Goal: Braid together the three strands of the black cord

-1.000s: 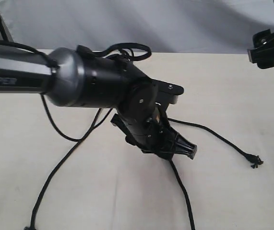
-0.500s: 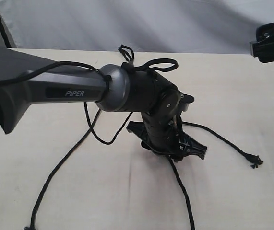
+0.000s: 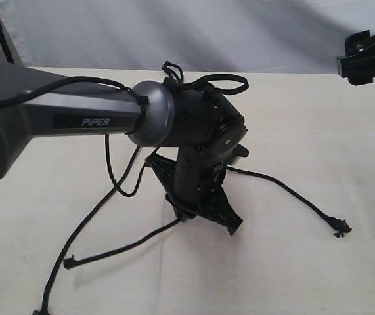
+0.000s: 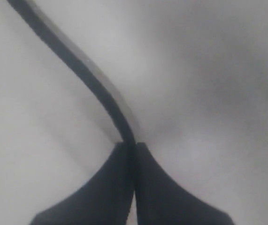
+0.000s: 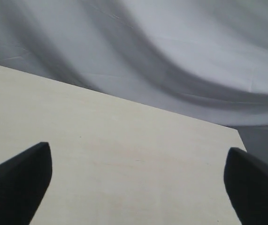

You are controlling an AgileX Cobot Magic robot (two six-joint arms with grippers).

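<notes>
Pale worktop (image 3: 318, 275) fills the foreground, where the black cord (image 3: 121, 248) spreads its three strands (image 3: 292, 192), free ends nearest. Mid-scene, the left hand (image 3: 232, 226) is pinched shut on one strand. It should probably carry this low across its neighbour, keeping tension. Only the left wrist view shows the strand (image 4: 94, 89) clamped between the fingertips (image 4: 101, 187). Farther back sits the knot (image 3: 172, 71). The right hand (image 3: 368, 59) hangs wide open and empty before grey cloth (image 3: 240, 33).

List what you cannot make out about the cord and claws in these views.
- Exterior view: the left arm hides where the strands meet, so which one the left claw pinches is unclear.
- Right wrist view: the right claw shows only its tips.
- Left wrist view: the pinched strand is blurred.
</notes>
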